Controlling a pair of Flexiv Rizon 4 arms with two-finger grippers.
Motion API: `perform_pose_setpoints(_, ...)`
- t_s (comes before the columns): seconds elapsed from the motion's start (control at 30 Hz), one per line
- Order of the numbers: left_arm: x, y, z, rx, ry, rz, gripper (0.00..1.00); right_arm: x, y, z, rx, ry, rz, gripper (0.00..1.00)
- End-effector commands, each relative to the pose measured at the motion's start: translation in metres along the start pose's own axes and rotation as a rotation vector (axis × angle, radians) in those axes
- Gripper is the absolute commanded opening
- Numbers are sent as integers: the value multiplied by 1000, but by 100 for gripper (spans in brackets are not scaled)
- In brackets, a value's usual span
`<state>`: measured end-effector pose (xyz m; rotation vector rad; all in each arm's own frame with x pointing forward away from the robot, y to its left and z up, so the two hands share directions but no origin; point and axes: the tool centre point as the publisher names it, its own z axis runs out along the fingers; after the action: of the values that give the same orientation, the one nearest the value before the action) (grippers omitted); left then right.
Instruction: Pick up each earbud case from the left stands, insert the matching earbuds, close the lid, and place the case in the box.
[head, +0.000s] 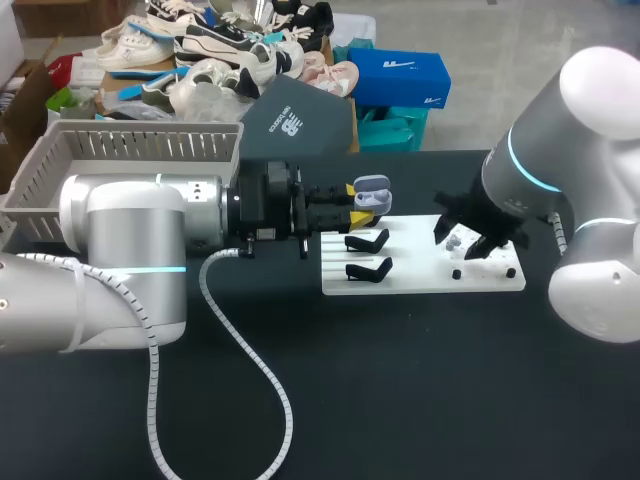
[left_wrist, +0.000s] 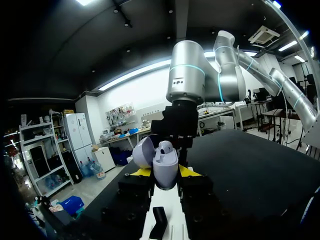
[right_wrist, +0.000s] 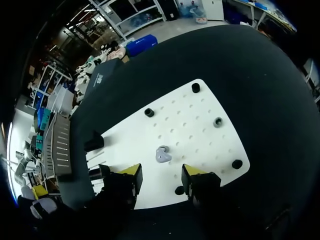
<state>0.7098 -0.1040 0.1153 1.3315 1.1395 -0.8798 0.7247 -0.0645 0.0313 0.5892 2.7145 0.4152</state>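
A lavender earbud case (head: 372, 193) with its lid open is held above the far left of the white board (head: 420, 277); my left gripper (head: 362, 203) is shut on it. In the left wrist view the case (left_wrist: 165, 167) sits upright between the yellow tips of that gripper (left_wrist: 165, 174), and one earbud (left_wrist: 165, 147) shows inside it. My right gripper (right_wrist: 162, 176) hangs open over the board (right_wrist: 200, 125). A pale grey earbud (right_wrist: 162, 154) lies there just ahead of its fingers, untouched. From the head view this gripper (head: 470, 243) leaves the earbud (head: 455, 241) in sight.
Three empty black stands (head: 367, 241) (head: 368, 268) sit on the board's left part. Small black pegs (right_wrist: 149, 112) (right_wrist: 237, 163) and a grey one (right_wrist: 218, 121) dot its right part. A grey slatted basket (head: 130, 150) stands at the far left of the table.
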Motion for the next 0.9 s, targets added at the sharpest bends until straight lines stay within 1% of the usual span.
perform_pose_setpoints(0.03,0,1,1,1,3,0,0,-2,2,6,1,4,1,48)
perform_pose_setpoints(0.2,0,1,1,1,3,0,0,-4,5,8,3,10,-3,46)
perform_pose_setpoints(0.37,0,1,1,1,3,0,0,-5,6,9,7,11,-4,47)
perform_pose_setpoints(0.73,0,1,1,1,3,0,0,-8,1,13,12,20,9,45)
perform_pose_setpoints(0.83,0,1,1,1,3,0,0,-9,-1,15,14,23,14,44)
perform_pose_setpoints(0.9,0,1,1,1,3,0,0,-11,-1,16,16,26,15,40)
